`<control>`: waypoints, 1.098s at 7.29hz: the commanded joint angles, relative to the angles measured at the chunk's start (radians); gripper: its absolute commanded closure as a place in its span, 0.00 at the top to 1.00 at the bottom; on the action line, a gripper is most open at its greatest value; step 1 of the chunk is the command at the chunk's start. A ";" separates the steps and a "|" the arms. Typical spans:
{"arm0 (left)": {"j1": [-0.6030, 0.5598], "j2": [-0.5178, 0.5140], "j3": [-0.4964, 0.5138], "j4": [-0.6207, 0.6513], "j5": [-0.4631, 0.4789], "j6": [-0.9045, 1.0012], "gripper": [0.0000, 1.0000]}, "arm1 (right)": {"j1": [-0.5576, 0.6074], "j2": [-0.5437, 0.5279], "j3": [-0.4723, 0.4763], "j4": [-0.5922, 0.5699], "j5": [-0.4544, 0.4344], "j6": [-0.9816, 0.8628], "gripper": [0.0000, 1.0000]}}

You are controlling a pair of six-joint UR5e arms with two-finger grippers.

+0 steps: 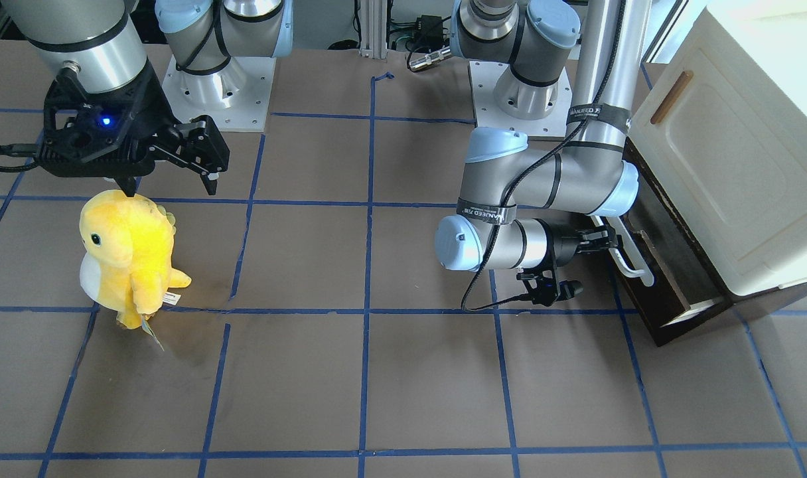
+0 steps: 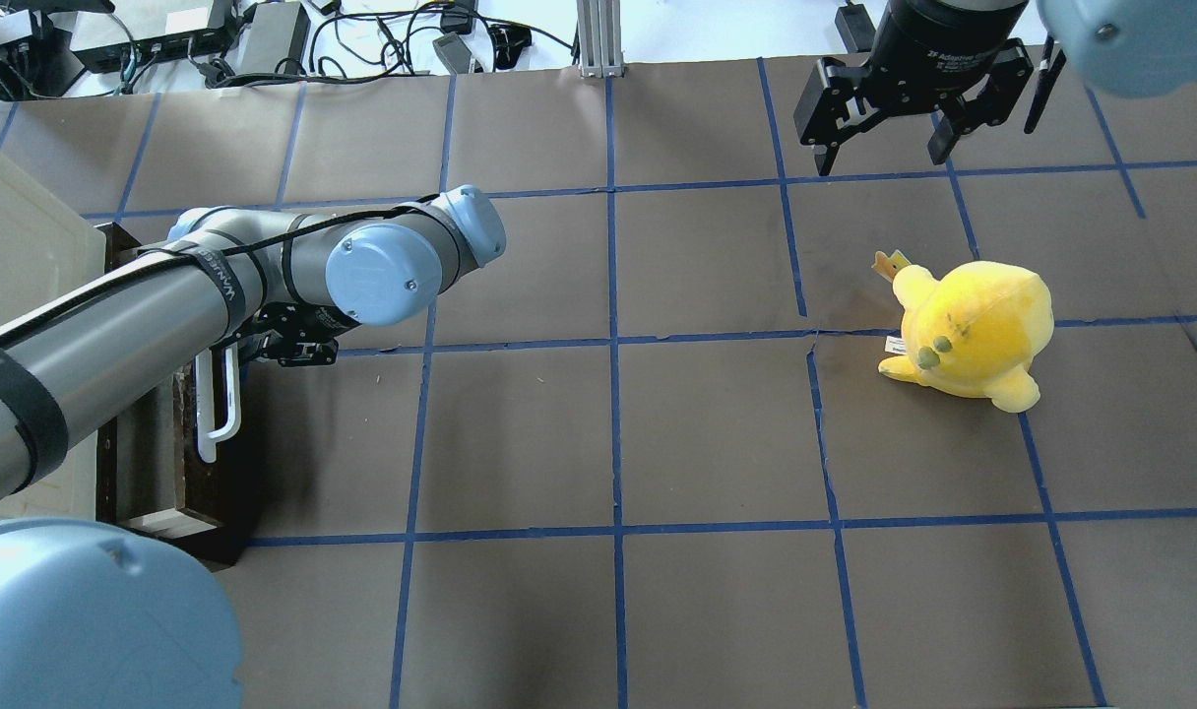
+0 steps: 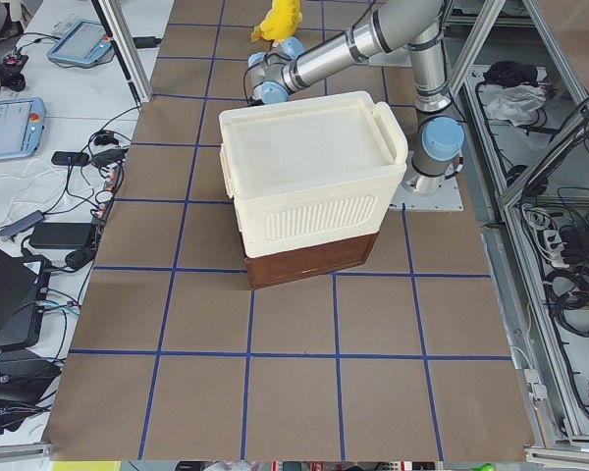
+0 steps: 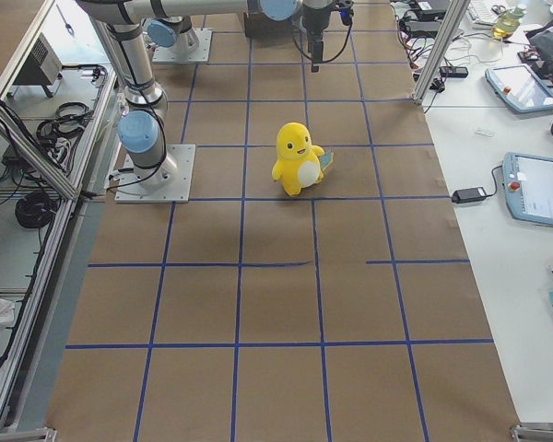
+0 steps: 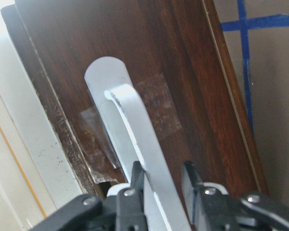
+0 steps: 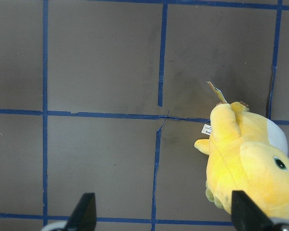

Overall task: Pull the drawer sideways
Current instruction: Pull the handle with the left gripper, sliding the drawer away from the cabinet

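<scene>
The drawer (image 1: 665, 282) has a dark brown front and a long white bar handle (image 1: 632, 260). It sits under the cream-white cabinet (image 1: 729, 166) and stands a little way out, with a strip of pale interior showing at its near end. My left gripper (image 1: 608, 242) is closing on the handle near its robot-side end. The left wrist view shows the fingers (image 5: 136, 175) on both sides of the white bar (image 5: 135, 125) against the brown front (image 5: 192, 72). My right gripper (image 1: 170, 184) is open and empty, hovering above the table just behind a yellow plush.
A yellow plush toy (image 1: 128, 252) stands on the brown paper table under my right gripper, also in the overhead view (image 2: 973, 330). Blue tape lines grid the table. The arm bases (image 1: 218, 79) are bolted at the robot's edge. Cables lie beyond the far edge (image 2: 362, 39).
</scene>
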State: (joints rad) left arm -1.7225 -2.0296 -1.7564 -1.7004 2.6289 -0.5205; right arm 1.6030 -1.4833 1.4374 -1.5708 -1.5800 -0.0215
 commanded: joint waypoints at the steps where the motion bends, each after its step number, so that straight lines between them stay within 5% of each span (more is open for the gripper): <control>1: 0.000 0.009 0.008 -0.001 0.002 0.007 0.27 | 0.000 0.000 0.000 0.000 0.000 -0.002 1.00; 8: -0.008 -0.001 0.031 -0.002 -0.018 0.031 0.25 | 0.000 0.000 0.000 0.000 0.000 0.000 1.00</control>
State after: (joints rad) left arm -1.7276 -2.0288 -1.7261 -1.7027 2.6167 -0.4894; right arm 1.6030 -1.4834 1.4373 -1.5708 -1.5800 -0.0221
